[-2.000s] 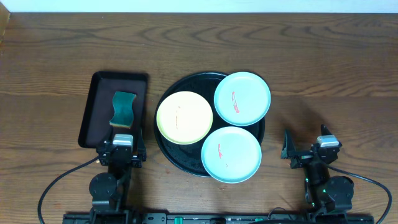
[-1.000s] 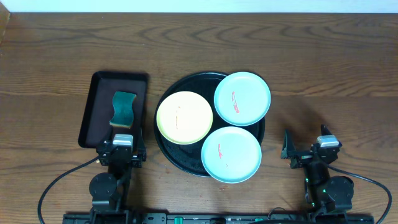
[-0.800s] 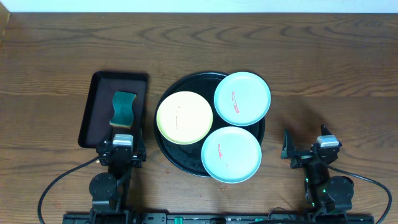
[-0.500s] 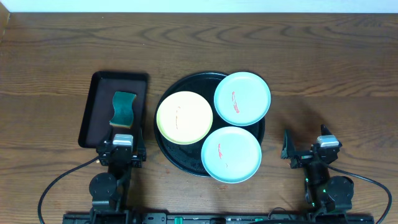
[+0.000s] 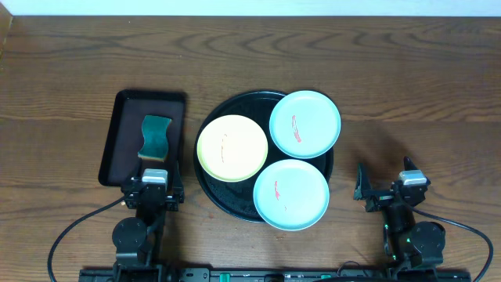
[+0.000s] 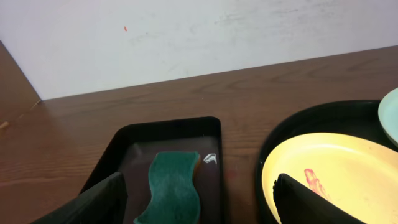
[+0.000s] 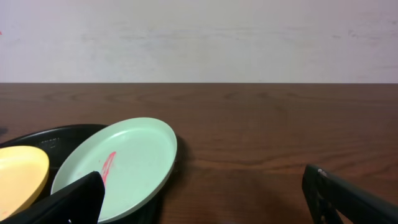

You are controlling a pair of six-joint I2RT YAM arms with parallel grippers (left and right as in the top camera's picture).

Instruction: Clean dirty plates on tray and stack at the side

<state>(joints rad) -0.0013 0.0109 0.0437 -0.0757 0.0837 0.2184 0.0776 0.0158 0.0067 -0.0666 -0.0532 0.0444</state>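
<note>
The large round black tray point(image 5: 210, 196) sits mid-table and holds three plates. A pale yellow plate point(image 5: 232, 148) with faint red smears lies at its left. A mint-green plate point(image 5: 305, 124) with a red smear lies at the back right, overhanging the rim. A second mint-green plate point(image 5: 290, 194) with a red smear lies at the front. My left gripper point(image 5: 153, 190) is open and empty at the front left; in the left wrist view point(image 6: 199, 202) it faces the sponge and yellow plate point(image 6: 336, 168). My right gripper point(image 5: 385, 186) is open and empty, right of the tray; its wrist view point(image 7: 205, 199) shows a green plate point(image 7: 124, 165).
A dark rectangular tray point(image 5: 125, 133) left of the black tray holds a green wavy sponge point(image 5: 155, 137), also in the left wrist view point(image 6: 173, 190). Bare wood table point(image 5: 415, 102) surrounds everything. A white wall lies beyond the far edge.
</note>
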